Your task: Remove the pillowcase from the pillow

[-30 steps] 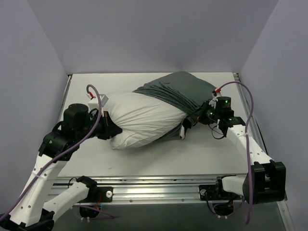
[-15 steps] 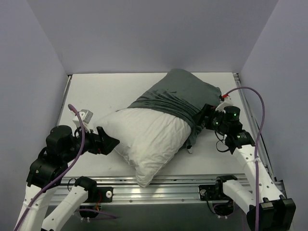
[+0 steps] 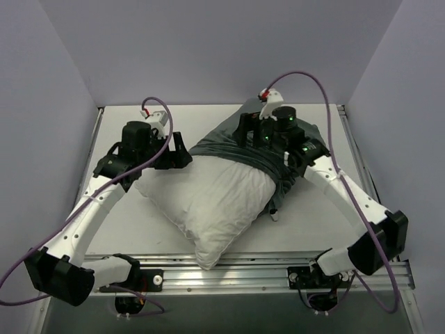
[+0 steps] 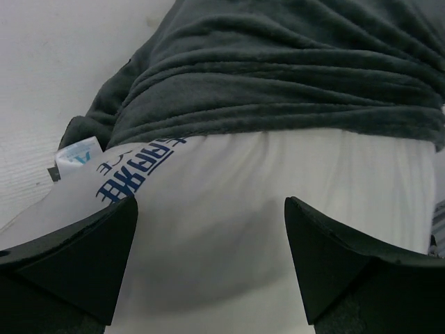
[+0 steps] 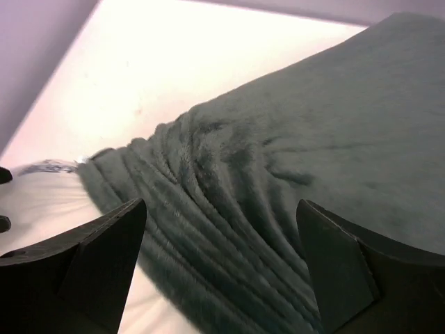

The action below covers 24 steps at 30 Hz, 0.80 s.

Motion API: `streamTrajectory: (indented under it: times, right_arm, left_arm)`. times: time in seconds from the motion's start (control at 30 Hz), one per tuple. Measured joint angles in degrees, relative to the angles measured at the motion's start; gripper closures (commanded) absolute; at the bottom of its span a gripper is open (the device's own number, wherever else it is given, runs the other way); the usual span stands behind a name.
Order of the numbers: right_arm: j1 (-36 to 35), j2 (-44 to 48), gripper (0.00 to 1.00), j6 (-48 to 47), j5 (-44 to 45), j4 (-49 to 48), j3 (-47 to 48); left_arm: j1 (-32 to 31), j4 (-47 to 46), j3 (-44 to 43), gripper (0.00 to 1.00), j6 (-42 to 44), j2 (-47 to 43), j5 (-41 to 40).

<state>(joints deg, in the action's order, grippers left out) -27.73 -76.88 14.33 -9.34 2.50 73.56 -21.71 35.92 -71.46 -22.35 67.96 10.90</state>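
Both arms have swung in from the sides. Nearest me, the big plump white pillow [image 3: 215, 202] lies half bare. My left gripper [image 4: 210, 209] hangs wide open over it, my right gripper [image 5: 221, 205] wide open over the bunched grey-green velvety pillowcase [image 3: 274, 136] behind, ready to hold and pull, I think.

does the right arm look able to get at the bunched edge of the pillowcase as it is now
Probably yes. The right gripper is open just above the pillowcase, whose bunched grey-green folds sit directly under the spread fingers, with nothing in the way.
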Motion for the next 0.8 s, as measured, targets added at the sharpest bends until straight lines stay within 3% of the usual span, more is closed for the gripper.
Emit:
streamTrajectory:
  times: [0.23, 0.6, 0.63, 0.7, 0.73, 0.8]
  right_arm:
    - [-3.5, -13.5, 0.15, -4.2, 4.8, 0.2, 0.8]
    - [-5.2, -7.2, 0.17, -2.4, 10.4, -10.7, -14.6]
    - [-5.4, -6.6, 0.17, -1.9, 10.7, -11.3, -15.5]
    - [-5.7, -5.7, 0.17, -1.0, 11.1, -12.3, -16.6]
    - [-5.8, -5.3, 0.17, -0.7, 11.6, -12.4, -16.9]
    - [-6.3, -4.8, 0.17, -0.6, 12.5, -11.8, -16.7]
  left_arm:
    - [-5.8, -6.7, 8.8, 0.06, 0.3, 1.2, -6.8]
    - [-13.7, -26.4, 29.5, 0.05, -11.1, -3.0, -7.7]
    - [-14.0, -27.5, 30.3, 0.08, -12.2, -2.8, -7.8]
    - [-14.2, -28.5, 30.4, 0.26, -13.6, -2.2, -8.2]
    - [-14.2, -28.9, 30.3, 0.46, -14.1, -1.9, -8.4]
    - [-14.3, -29.6, 30.2, 0.66, -15.1, -0.9, -8.6]
